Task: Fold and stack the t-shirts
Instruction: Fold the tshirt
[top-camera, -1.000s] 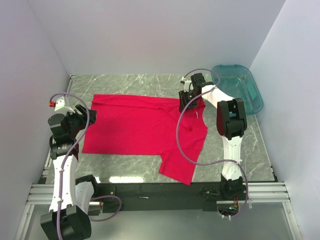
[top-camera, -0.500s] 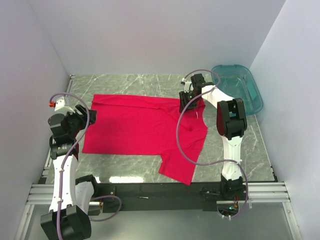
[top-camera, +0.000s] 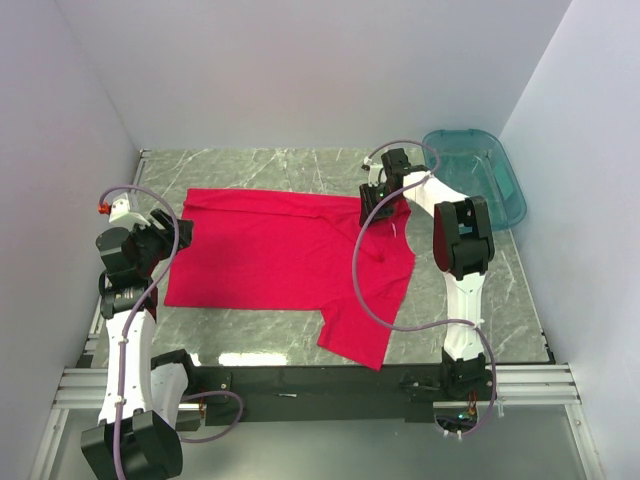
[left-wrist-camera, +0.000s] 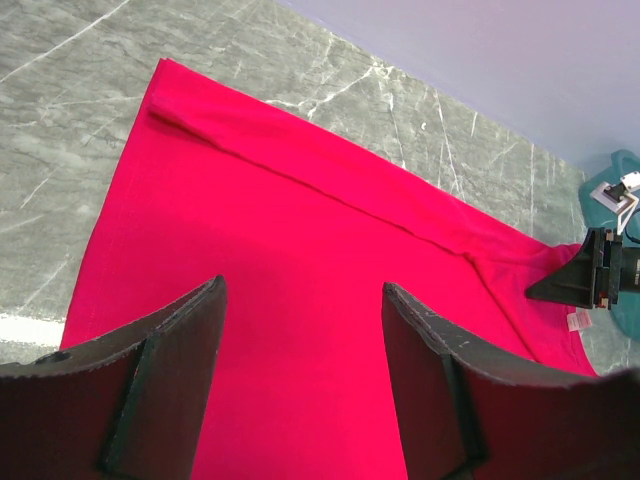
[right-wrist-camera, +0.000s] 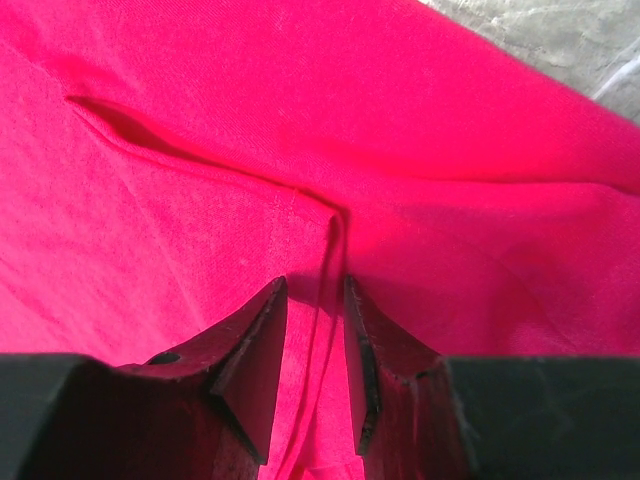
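Red t-shirt (top-camera: 290, 255) lies spread flat across the middle of the desk (top-camera: 260, 165). One sleeve (top-camera: 355, 335) pokes toward the near edge on the right, and a narrow folded band runs along the far hem.

At the shirt's far right corner the right pincer (right-wrist-camera: 315, 340) is down on the cloth. Its tips are drawing together around a raised pleat of fabric, but it is not yet clamped on the shirt. The left pincer (left-wrist-camera: 300, 340) hangs above the shirt's left side with its tips wide apart, holding nothing.

The step in hand appears to be taking hold for a first fold, and neither side is gripped yet. To do it well, the left pincer should drop onto the far left corner, level with the right one, and bite both layers of the folded band rather than the top layer alone. Then both arms ought to lift together, only just off the desk, and keep the far edge taut between them. A lopsided lift would likely drag the shirt askew or bunch it.

A teal bin (top-camera: 480, 175) sits at the far right, apart from the cloth.
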